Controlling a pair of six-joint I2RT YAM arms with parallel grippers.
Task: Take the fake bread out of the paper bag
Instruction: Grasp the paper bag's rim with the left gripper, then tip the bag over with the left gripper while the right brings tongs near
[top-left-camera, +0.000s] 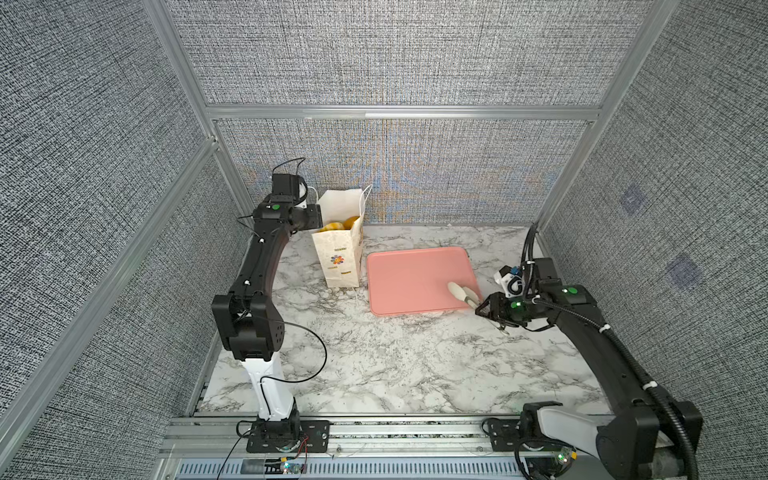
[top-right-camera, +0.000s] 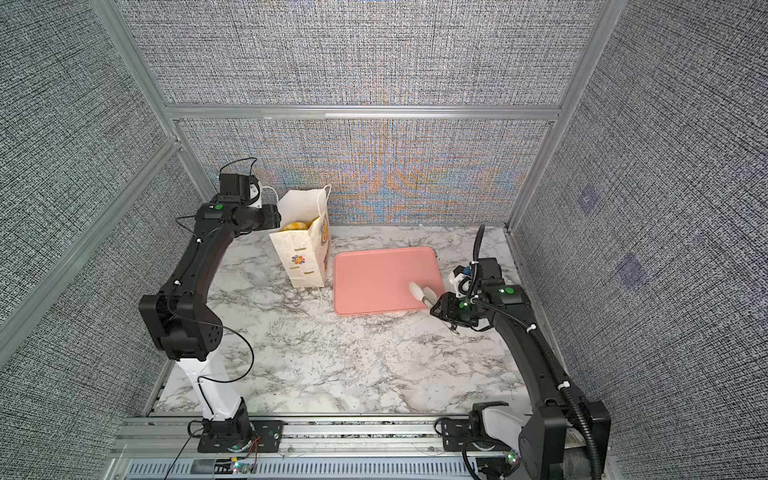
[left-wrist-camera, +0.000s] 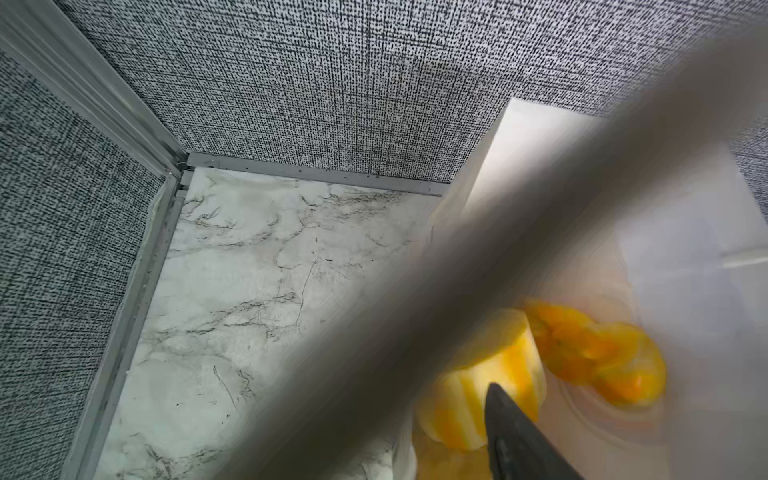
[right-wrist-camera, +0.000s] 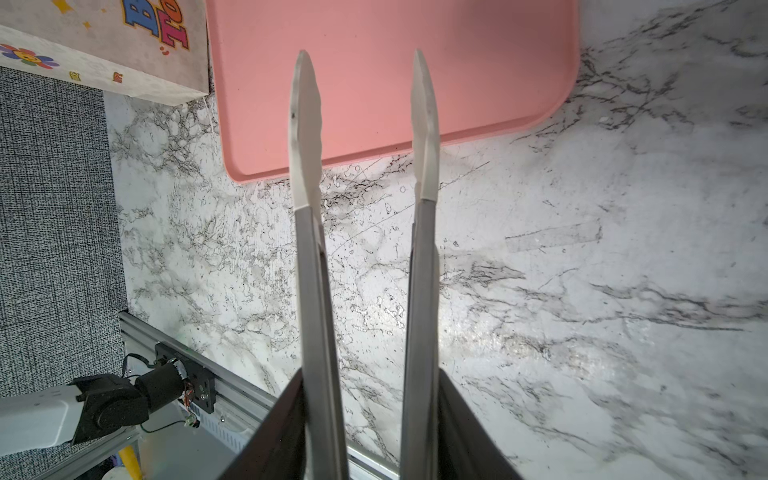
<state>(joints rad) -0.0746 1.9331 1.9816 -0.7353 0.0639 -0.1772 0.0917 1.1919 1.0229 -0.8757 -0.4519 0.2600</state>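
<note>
From where I stand, the paper bag (top-left-camera: 338, 257) stands upright on the marble surface (top-left-camera: 374, 357) near the back wall, just beside the pink tray (top-left-camera: 407, 282), which is bare. The fake bread (top-left-camera: 340, 224) is all down inside the bag, with only a few glossy yellow-orange humps showing through the open mouth. The left pincer (top-left-camera: 319, 222) is at the bag's left rim. In the left wrist view one dark finger (left-wrist-camera: 511, 432) is inside next to a yellow piece, and a blurred cord handle crosses the view. That pincer is spread, not pinching the wall. The right pincer (top-left-camera: 488, 307) is clamped on the metal tongs (right-wrist-camera: 307, 249), whose pale tips stand apart over the tray's near corner, well away from the bag. To my eye the bread is light, rounded and slick, so it could easily squirt out of a squeeze. I would take each piece across its narrowest part, or through the hole of a ring if one shows, and squeeze gently. The bag is thin, light paper that would crumple or topple from a sideways nudge. The firmest hold looks to be its upper rim, clear of the cord handles (top-left-camera: 361, 203), while the tongs come straight down into the mouth.
</note>
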